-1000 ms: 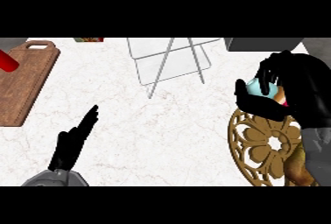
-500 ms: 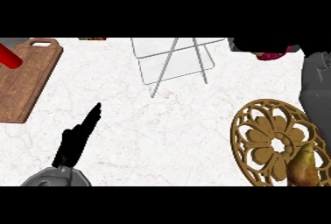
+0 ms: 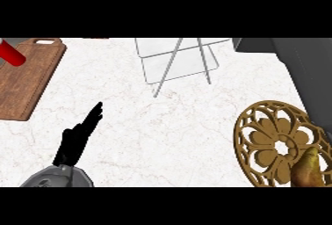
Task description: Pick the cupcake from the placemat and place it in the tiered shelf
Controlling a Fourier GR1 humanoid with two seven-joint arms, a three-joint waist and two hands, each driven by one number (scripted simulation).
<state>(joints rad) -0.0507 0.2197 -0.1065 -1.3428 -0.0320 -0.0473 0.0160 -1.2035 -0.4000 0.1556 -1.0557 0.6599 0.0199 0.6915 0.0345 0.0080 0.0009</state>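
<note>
Nearest, at the lower edge, the left hand rests well to the left of the placemat, fingers straight and open, pointing up the counter, holding nothing. The placemat itself, a round golden openwork piece, lies at lower right; a pear-like brown fruit sits on its near right rim. No cupcake shows on the placemat or anywhere else in view, so where it is cannot be told from here. Up and right of the placemat a grey forearm runs along the right edge toward the top; the right hand is out of frame, so its fingers cannot be read, nor how the cupcake lies relative to them. Farther off, up and left of the placemat, the wire tiered shelf stands at the top centre; its visible tiers carry nothing. Far left of the placemat, a wooden cutting board with a red object at its far corner. Judgement: pick looks done, since the placemat is bare of the cupcake; placing in the shelf is not yet done as far as can be seen.
</note>
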